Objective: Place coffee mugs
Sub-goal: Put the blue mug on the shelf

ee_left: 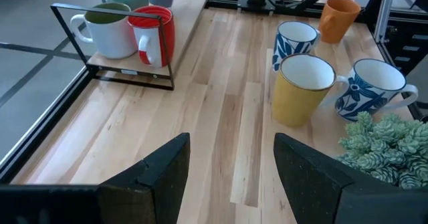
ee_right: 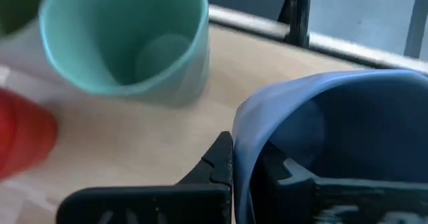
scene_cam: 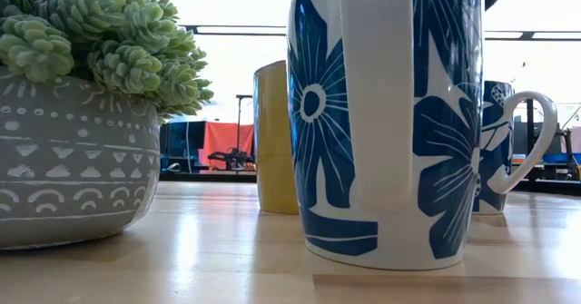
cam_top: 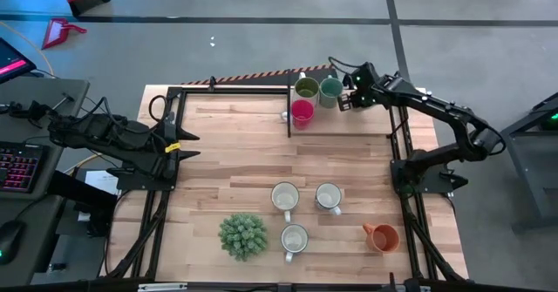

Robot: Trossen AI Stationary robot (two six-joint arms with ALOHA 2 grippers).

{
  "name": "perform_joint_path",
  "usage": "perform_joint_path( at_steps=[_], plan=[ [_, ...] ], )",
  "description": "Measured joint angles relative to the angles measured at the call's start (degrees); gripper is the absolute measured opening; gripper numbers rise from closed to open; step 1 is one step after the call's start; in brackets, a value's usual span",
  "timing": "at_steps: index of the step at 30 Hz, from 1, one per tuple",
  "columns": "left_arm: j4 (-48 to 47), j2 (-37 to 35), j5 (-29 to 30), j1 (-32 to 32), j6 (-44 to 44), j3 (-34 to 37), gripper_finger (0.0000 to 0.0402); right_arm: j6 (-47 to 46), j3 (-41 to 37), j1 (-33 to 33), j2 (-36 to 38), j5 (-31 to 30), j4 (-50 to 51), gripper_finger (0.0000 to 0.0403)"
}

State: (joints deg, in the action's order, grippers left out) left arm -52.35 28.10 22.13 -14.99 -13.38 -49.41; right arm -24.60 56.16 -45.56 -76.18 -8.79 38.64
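Note:
Olive green (cam_top: pixel 306 88), teal (cam_top: pixel 331 89) and red (cam_top: pixel 302 112) coffee mugs stand on a dark-framed wooden tray (cam_top: pixel 357 122) at the table's far side. My right gripper (cam_top: pixel 347 100) is over that tray, just right of the teal mug (ee_right: pixel 127 43), shut on a blue-grey mug (ee_right: pixel 348 130). Three white-rimmed mugs (cam_top: pixel 285 196) (cam_top: pixel 328 196) (cam_top: pixel 294 238) stand upright at the near middle. An orange mug (cam_top: pixel 382 237) stands upright near the right edge. My left gripper (ee_left: pixel 231 170) waits open at the left edge. My right gripper holds the blue-grey mug by its wall at the rim (ee_right: pixel 244 150), one finger inside the mug and one outside. The fingers slant down from above. The mug sits tilted in the hold; its base is out of view, so whether it rests on the tray cannot be told.
A spiky green plant in a grey pot (cam_top: pixel 242 236) stands near the front edge, left of the white mugs. The tray's dark frame posts (cam_top: pixel 289 100) rise at its left side. Bare wood lies between the tray and the near mugs.

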Motion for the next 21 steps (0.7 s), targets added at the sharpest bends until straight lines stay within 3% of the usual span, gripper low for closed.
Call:
perform_joint_path(
  at_steps=[21],
  plan=[
    [0.0,0.0,0.0,0.0,0.0,0.0,0.0205,-3.7,0.0,-5.6,-2.8,-2.7,0.1,0.0]
  ],
)
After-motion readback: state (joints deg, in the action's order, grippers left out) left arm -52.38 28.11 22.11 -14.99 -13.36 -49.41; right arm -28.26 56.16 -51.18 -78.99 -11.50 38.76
